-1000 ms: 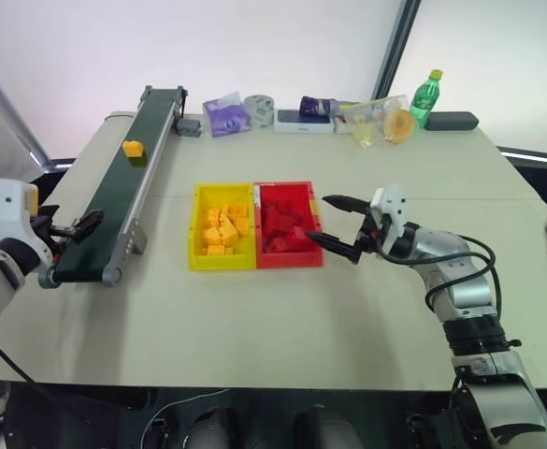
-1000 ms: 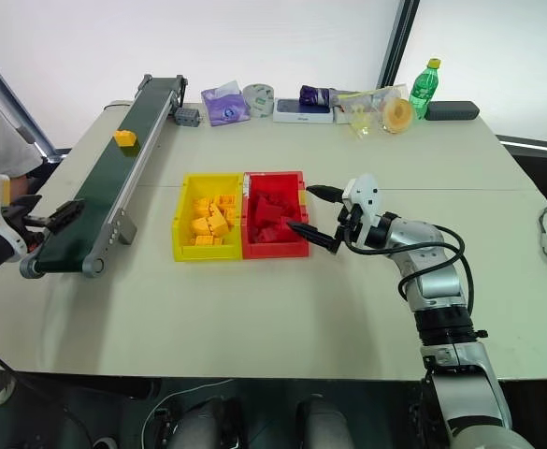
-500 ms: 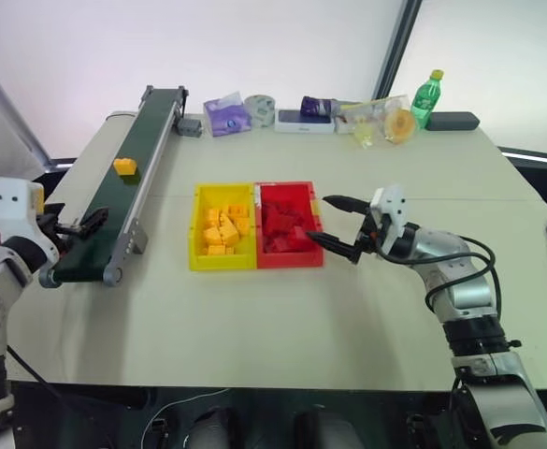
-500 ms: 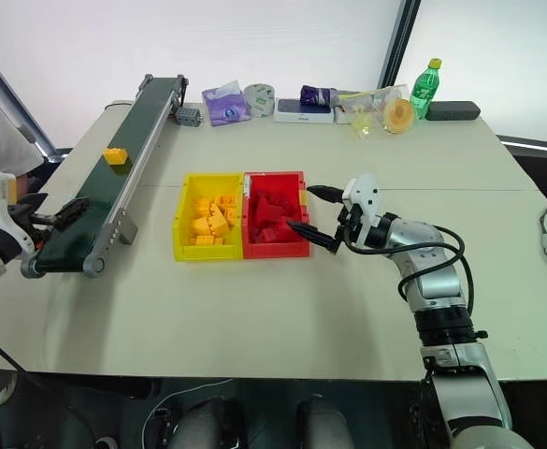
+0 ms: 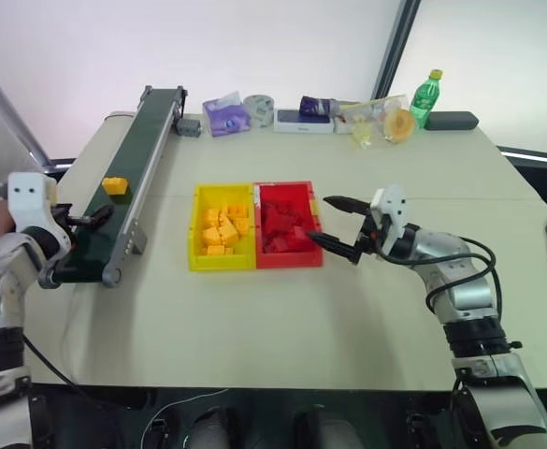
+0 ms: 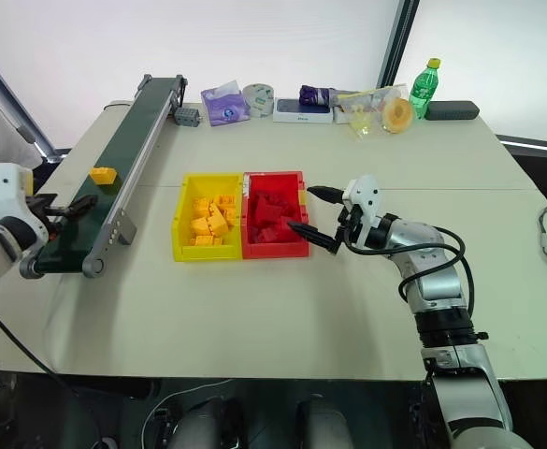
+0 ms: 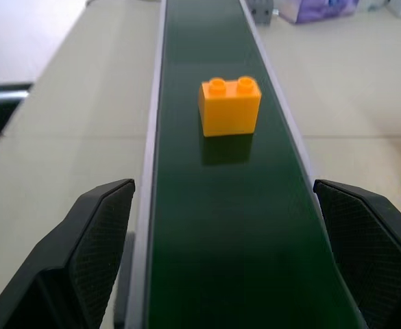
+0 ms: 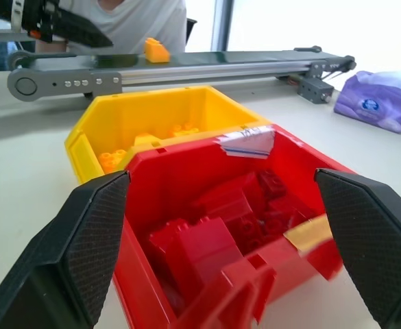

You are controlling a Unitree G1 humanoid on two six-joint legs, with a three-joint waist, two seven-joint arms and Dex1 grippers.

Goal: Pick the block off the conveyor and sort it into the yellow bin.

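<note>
Left gripper (image 7: 224,226) sits low at the near end of the long dark-green conveyor belt (image 5: 128,192) with grey metal side rails, jaws wide and empty, both fingers above the belt. The small yellow-orange studded plastic block (image 7: 229,105) stands upright mid-belt, ahead of the jaws, not touching them.

Risk, as I judge it: jaws are still short of the block, so closing here would meet air instead of the block; a late close lets the block run past off the belt end.

The shallow yellow plastic bin (image 5: 223,239), already holding yellow blocks, is just right of the belt, joined to the red plastic bin (image 5: 288,237). Bare counter (image 5: 254,318) in front of both.

Right gripper (image 5: 335,221) hovers at the red bin's right edge, jaws wide, empty. A wide swing over the bins could clip it.
</note>
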